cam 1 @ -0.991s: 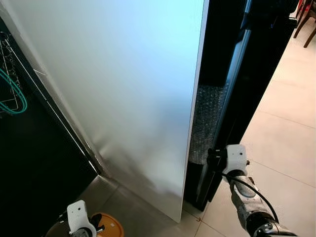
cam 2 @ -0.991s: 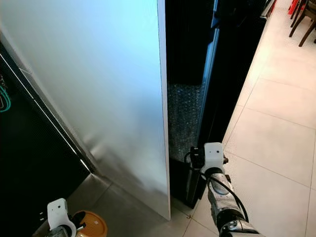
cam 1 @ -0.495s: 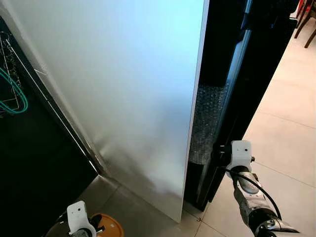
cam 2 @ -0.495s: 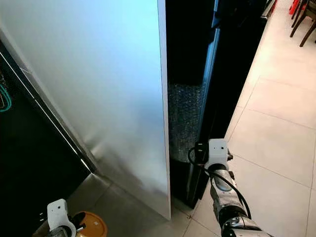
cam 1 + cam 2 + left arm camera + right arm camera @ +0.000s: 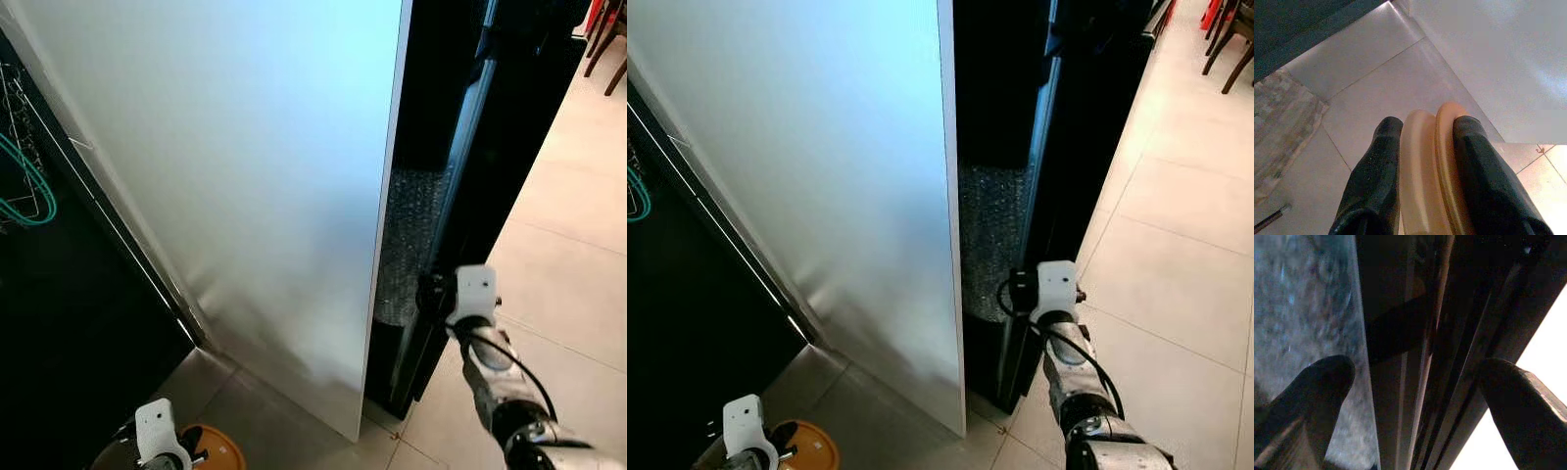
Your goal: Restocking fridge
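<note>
The right gripper held its jaws wide astride the tall black fridge door's edge, while the left gripper clamped what looked like two orange discs above the tiled floor.

We see a smooth, satin white panel, glossy black frame, bubbly plastic wrap, polished floor tiles

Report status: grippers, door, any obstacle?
Right gripper open, straddling black door edge. Left gripper shut on orange disc, held low. White panel stands beside the gap.
</note>
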`<state>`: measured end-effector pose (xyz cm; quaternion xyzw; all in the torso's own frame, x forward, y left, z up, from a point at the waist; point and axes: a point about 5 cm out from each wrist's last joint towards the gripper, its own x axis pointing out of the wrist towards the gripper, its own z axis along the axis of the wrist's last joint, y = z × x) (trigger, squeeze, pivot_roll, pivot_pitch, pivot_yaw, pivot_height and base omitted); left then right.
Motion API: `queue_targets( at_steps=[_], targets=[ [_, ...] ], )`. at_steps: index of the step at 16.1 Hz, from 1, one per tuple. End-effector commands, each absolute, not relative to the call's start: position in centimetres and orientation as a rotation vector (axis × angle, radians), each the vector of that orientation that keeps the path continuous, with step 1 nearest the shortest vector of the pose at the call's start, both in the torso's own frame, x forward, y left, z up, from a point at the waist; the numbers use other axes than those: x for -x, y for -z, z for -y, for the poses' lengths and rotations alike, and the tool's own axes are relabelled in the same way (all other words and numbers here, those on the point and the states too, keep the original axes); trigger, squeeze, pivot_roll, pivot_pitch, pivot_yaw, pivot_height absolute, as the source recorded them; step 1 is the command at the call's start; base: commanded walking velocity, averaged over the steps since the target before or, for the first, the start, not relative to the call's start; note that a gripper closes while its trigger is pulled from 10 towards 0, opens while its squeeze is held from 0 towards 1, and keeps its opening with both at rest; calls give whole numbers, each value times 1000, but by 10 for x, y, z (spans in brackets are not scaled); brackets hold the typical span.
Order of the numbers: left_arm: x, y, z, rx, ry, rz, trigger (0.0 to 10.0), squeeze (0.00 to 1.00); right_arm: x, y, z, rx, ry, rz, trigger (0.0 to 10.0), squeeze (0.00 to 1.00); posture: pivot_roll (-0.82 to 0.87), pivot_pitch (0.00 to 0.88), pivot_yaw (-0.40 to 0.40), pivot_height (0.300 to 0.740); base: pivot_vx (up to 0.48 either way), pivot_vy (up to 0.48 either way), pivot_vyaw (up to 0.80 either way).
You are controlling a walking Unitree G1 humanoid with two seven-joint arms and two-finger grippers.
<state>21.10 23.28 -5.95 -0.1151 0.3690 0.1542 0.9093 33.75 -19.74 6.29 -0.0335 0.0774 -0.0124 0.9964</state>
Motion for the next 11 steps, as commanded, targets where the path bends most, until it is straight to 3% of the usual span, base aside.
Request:
queue_targets(
  at_steps=[1,11],
  targets=[
    [-204,63,-236,233,-329,-788,10000,0,-339,-65,200,64,47,-156,10000,0,5,0,68,740,0,0,0],
    [-202,65,-234,226,-321,-800,10000,0,-324,-52,227,101,245,-196,10000,0,5,0,66,740,0,0,0]
  ],
)
